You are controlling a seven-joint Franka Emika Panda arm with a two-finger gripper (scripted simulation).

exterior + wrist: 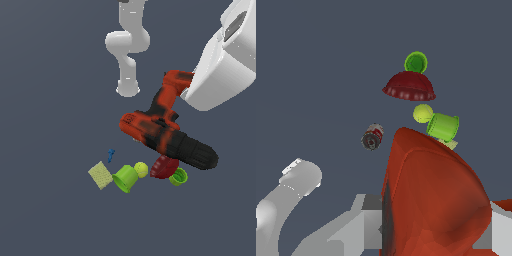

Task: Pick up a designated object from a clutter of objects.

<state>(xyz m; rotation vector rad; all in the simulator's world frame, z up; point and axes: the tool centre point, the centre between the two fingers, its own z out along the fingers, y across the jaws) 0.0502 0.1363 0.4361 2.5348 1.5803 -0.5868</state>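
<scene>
The designated object, a red-orange and black drill (165, 132), hangs in the air above the clutter of objects, its black chuck toward the exterior view's right. Its handle runs up into my gripper (187, 84), which is mostly hidden behind the white arm link. In the wrist view the drill's red body (431, 200) fills the space between my grey fingers (363, 212), so the gripper (431, 227) is shut on it.
On the floor below lie a pale green sponge (101, 175), a lime cup on its side (125, 178), a yellow-green ball (141, 169), a dark red bowl (164, 167), a second lime cup (178, 176) and a tiny blue piece (110, 154). A small can (372, 136) lies apart. The arm's base (127, 50) stands behind.
</scene>
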